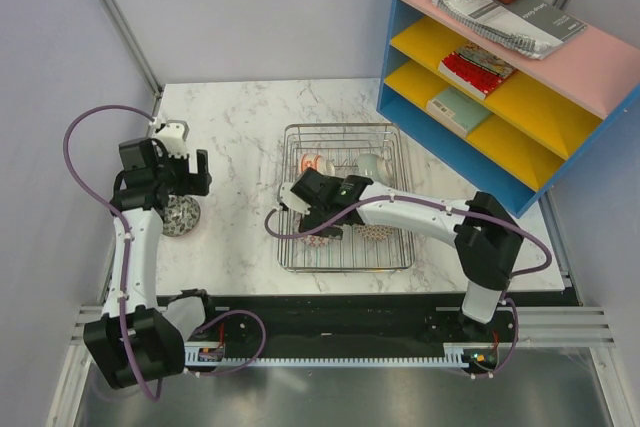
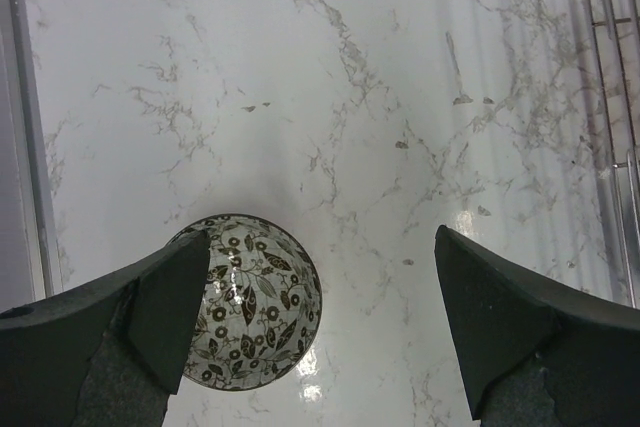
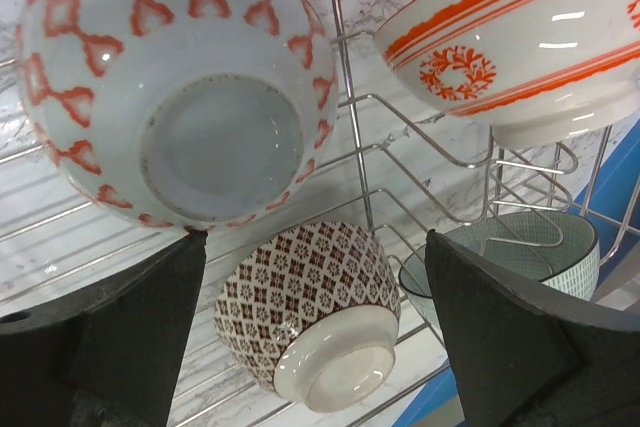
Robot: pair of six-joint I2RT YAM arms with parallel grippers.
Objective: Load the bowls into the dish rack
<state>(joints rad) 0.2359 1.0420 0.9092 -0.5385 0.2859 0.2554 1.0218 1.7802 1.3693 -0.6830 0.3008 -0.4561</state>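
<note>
Closest from overhead are the arm bases (image 1: 135, 342) at 6 o'clock. Beyond them the left hand (image 1: 188, 182) hangs over the counter (image 1: 240, 137). The one bowl not yet racked, the floral bowl (image 1: 181, 215), lies just at the hand's 6 o'clock, well apart from the dish rack (image 1: 345, 197) off at 3 o'clock. The left arm is plainly the nearer one, as the right hand (image 1: 315, 209) is over the rack.

From the left wrist, that hand is spread wide and empty. The floral bowl (image 2: 250, 302) sits off-centre, at 7 o'clock of the gap and partly hidden behind one finger (image 2: 130, 327). I'd say the hand must shift that way before closing. Being round, the bowl offers no long axis.

From the right wrist, the right hand (image 3: 315, 237) is wide too, gripping nothing. Four bowls rest among the wires: a red-diamond bowl (image 3: 170, 87), a lattice bowl (image 3: 310, 317), an orange-banded bowl (image 3: 520, 47) and a teal bowl (image 3: 545, 257).
</note>
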